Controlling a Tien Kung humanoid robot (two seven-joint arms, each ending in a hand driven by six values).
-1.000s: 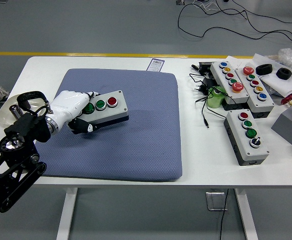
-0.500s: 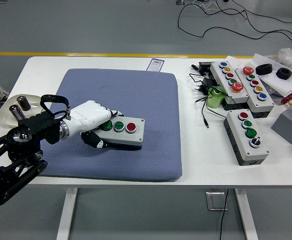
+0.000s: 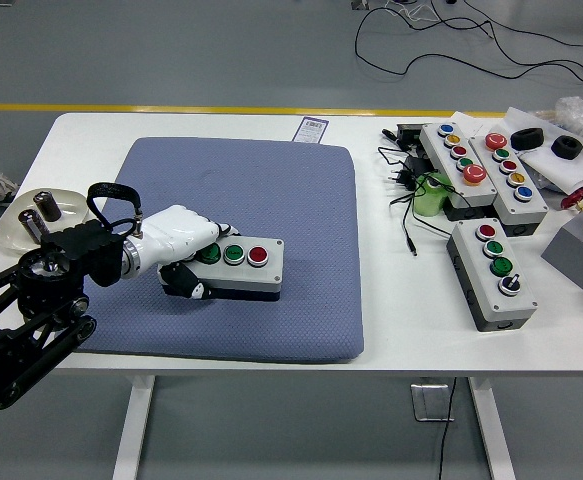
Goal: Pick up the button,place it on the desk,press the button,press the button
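Blue mat [image 3: 271, 190] open; boxes [image 3: 491, 270] crowd right.

A grey three-button control box [image 3: 239, 268] with a black base is seen lying flat on the blue padded mat [image 3: 271, 190], around the mat's middle, its long side running roughly left to right. Two green buttons and one red button are carried in a row on its top face, the red one at the right. Its left end is gripped by the white left hand [image 3: 179, 238].

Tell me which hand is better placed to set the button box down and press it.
Left. The left hand already grips the button box on the blue mat; no right arm is in view.
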